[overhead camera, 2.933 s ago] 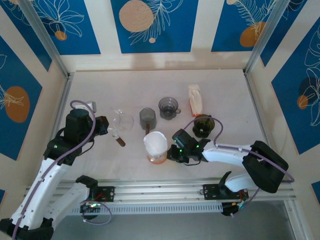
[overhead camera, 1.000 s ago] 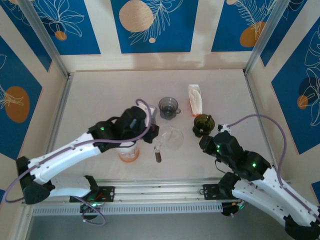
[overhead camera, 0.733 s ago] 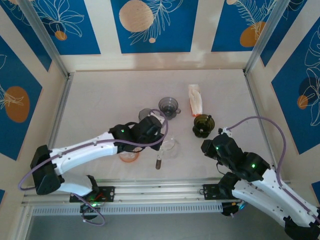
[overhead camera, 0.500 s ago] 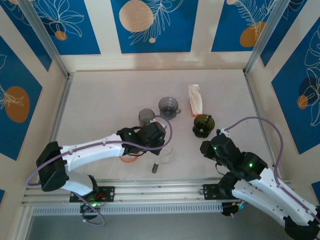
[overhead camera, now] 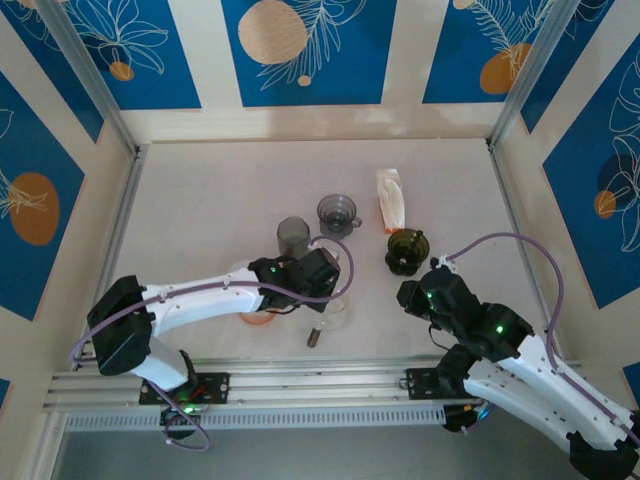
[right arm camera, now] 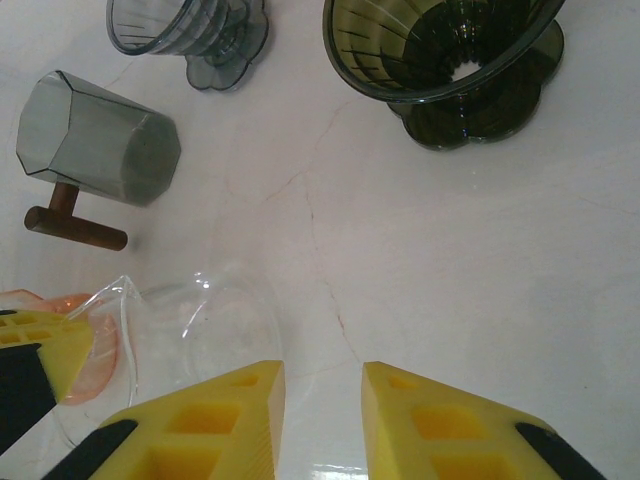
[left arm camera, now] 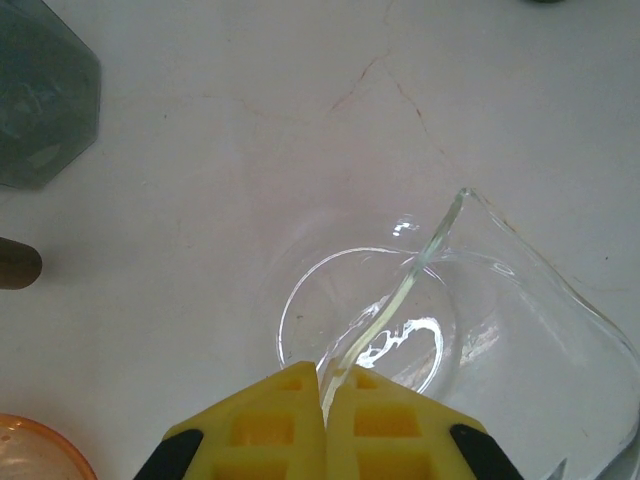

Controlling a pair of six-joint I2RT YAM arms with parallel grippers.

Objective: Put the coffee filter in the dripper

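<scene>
With the left gripper (left arm camera: 325,378), pinching the thin rim of a clear glass pitcher (left arm camera: 500,320): yellow fingers (left arm camera: 265,430) pressed together on the glass edge, no gap between them. Viewed from the left wrist, looks straight down into the glass, with its round base ring just beyond the fingertips and a pinched lip in the rim on the side away from them. Whether standing on the white tabletop (left arm camera: 250,120) or lifted off it, cannot tell. From overhead, sits at the near middle of the table, between the two arms, with a short brown wooden piece (overhead camera: 314,337) just at its near side.

With the right gripper (right arm camera: 322,372), holding nothing: yellow fingers (right arm camera: 200,425) parted narrowly, bare table between them, hovering close to the right of the clear pitcher.

Beyond the right gripper and near it, an upright olive-green ribbed glass dripper (right arm camera: 445,60). Farther left, an upright smoky grey dripper (right arm camera: 190,30). Nearer than that, a smoky grey faceted tumbler (right arm camera: 100,150) with a brown wooden rod (right arm camera: 75,228) just beside it; joined or not, cannot tell. Half hidden under the left arm, just left of the clear pitcher, an orange translucent cup (overhead camera: 258,318). At the far side, just beyond the olive dripper, a flat cream-and-orange paper packet (overhead camera: 390,198). The orange cup holds the coffee filter.
</scene>
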